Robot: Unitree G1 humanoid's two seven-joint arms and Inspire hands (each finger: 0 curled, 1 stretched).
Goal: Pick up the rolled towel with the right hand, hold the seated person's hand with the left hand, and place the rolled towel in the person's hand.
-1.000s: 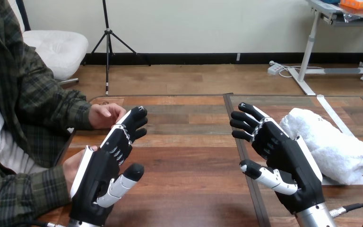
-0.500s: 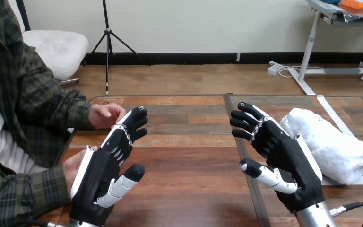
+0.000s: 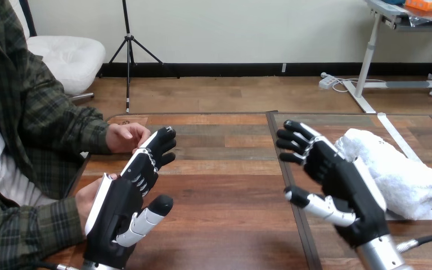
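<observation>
Right hand (image 3: 343,183): raised over the table (image 3: 225,191), fingers spread wide, empty. Rolled towel (image 3: 396,171): lying on the table just right of that hand's back. Left hand (image 3: 121,208): fingers straight, holding nothing. Person's near hand (image 3: 85,199): just behind its back, contact unclear. Person's far hand (image 3: 125,136): beside its fingertips.

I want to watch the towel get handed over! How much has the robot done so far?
Nothing is finished yet. The white rolled towel lies on the wooden table, ungrasped. The right hand is open beside it, and the left hand is open next to the person's nearer hand, fingers not curled round it. Left: grasp the towel, hold the person's hand, place the towel there.
</observation>
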